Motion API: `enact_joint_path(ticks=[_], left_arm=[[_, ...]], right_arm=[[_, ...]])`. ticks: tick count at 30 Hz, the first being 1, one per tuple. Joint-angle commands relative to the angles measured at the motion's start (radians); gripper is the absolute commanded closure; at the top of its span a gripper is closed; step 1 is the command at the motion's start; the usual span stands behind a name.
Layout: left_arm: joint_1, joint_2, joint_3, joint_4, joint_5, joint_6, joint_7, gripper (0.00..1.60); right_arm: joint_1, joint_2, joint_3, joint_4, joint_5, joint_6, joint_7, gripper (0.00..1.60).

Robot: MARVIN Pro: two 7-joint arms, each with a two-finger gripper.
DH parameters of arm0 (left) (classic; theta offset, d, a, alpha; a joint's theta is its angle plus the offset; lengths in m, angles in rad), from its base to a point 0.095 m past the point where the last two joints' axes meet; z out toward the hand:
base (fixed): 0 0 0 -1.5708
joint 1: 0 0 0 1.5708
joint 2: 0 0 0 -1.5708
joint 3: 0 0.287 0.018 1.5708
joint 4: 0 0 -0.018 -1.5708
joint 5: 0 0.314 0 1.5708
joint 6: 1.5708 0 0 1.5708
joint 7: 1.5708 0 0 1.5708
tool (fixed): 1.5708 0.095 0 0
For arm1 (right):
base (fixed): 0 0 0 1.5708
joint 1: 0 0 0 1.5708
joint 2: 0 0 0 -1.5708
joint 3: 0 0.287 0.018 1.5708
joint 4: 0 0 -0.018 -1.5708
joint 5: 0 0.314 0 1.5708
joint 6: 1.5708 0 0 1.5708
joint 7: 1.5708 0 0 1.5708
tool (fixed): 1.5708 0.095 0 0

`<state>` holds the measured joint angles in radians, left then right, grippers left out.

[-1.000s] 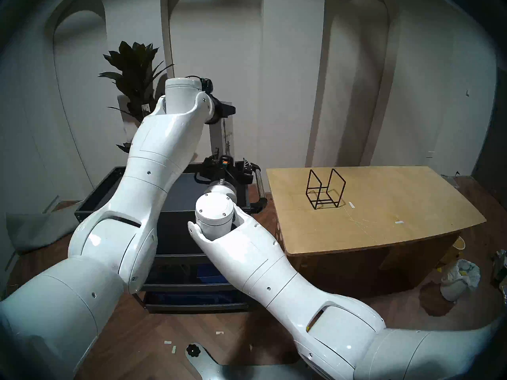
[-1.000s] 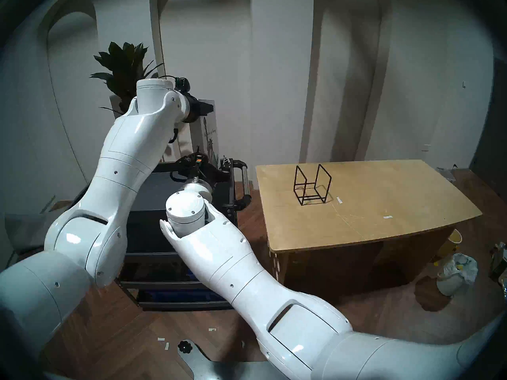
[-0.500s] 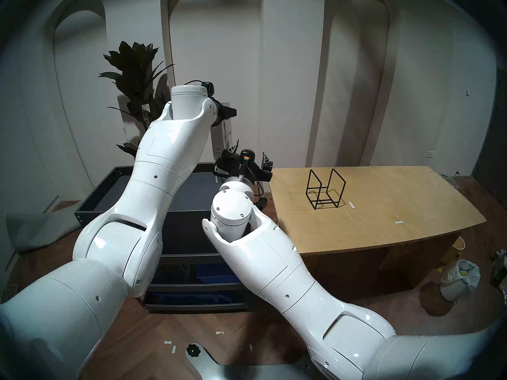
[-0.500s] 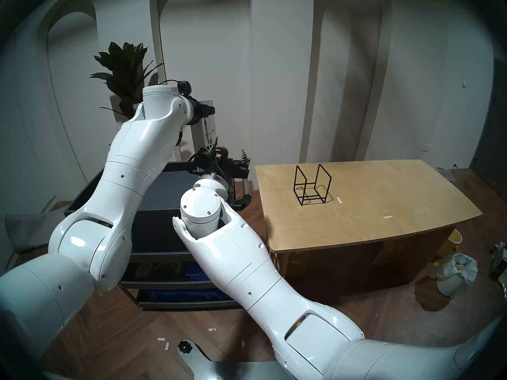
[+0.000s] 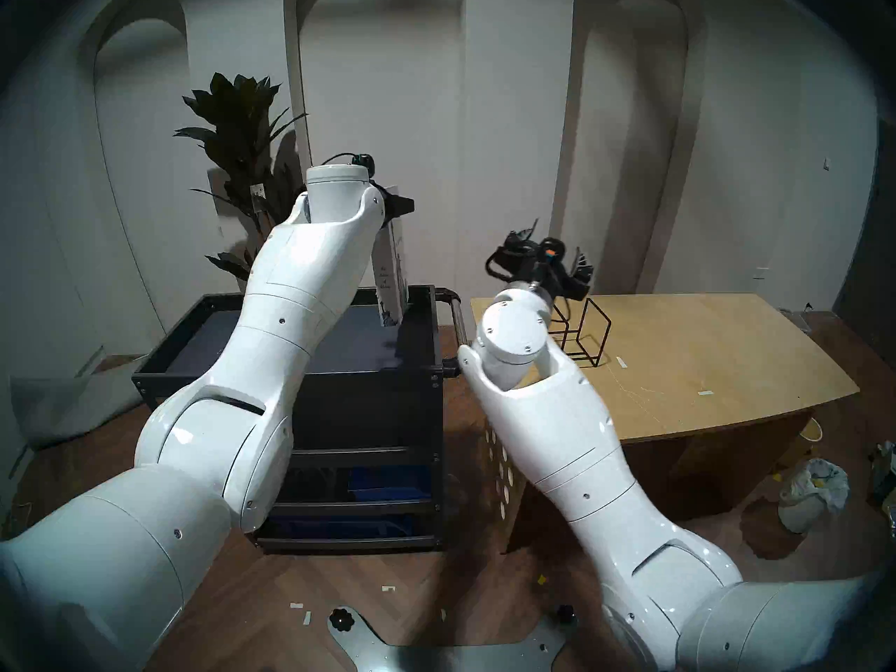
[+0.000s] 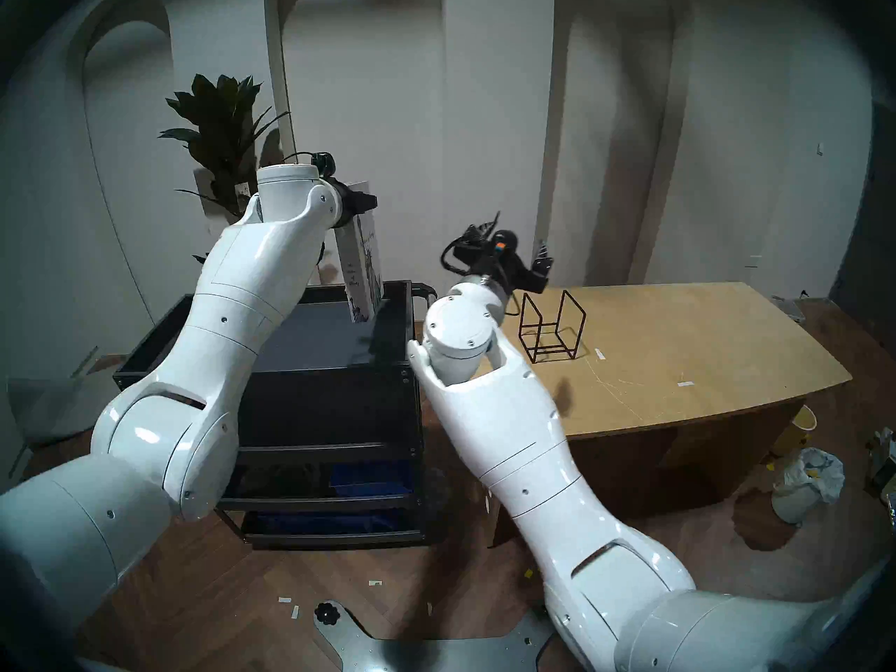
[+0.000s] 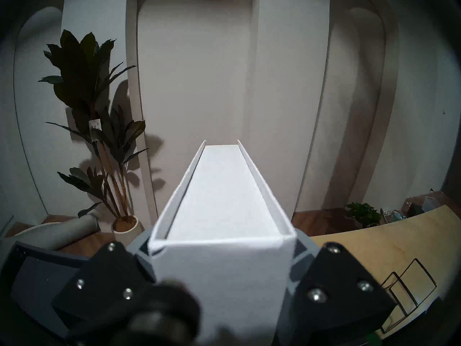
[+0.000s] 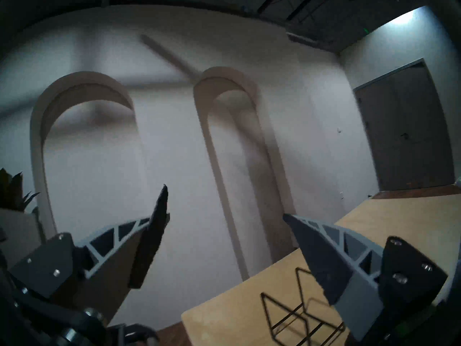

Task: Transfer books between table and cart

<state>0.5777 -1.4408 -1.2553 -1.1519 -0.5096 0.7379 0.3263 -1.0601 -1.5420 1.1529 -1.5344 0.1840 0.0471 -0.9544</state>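
One book (image 5: 392,273) hangs upright over the cart (image 5: 291,365), clamped in the left gripper (image 5: 402,204). Right gripper (image 8: 225,238), fingers apart and empty, hovers above the table (image 5: 703,346) beside the wire rack (image 5: 582,336).

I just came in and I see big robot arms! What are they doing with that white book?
The left gripper has its jaws shut on the top of the white book, holding it upright over the black cart. Whether the book's bottom touches the tray is hard to tell. The right gripper is open and empty, up in the air above the near end of the wooden table, close to the black wire rack, which has no book in it.
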Motion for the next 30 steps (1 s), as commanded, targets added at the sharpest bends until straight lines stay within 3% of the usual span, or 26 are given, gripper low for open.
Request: enact_joint_path(ticks=[1,3,10,16,30], left_arm=[[-0.006,-0.014,-0.007,-0.004,0.009,-0.052,0.017,1.60],[-0.003,-0.015,-0.007,-0.002,0.010,-0.057,0.021,1.60],[0.021,-0.031,-0.007,0.009,0.021,-0.101,0.047,1.60],[0.037,-0.037,0.000,0.011,0.037,-0.140,0.068,1.60],[0.109,-0.050,0.049,-0.004,0.102,-0.323,0.128,1.60]], right_arm=[[0.035,0.128,0.164,-0.057,-0.007,0.021,0.013,0.00],[0.035,0.130,0.170,-0.056,-0.005,0.026,0.013,0.00],[0.029,0.218,0.298,-0.042,0.009,0.064,0.053,0.00],[0.021,0.284,0.365,-0.042,0.026,0.091,0.114,0.00],[-0.049,0.427,0.466,-0.037,0.154,0.179,0.367,0.00]])
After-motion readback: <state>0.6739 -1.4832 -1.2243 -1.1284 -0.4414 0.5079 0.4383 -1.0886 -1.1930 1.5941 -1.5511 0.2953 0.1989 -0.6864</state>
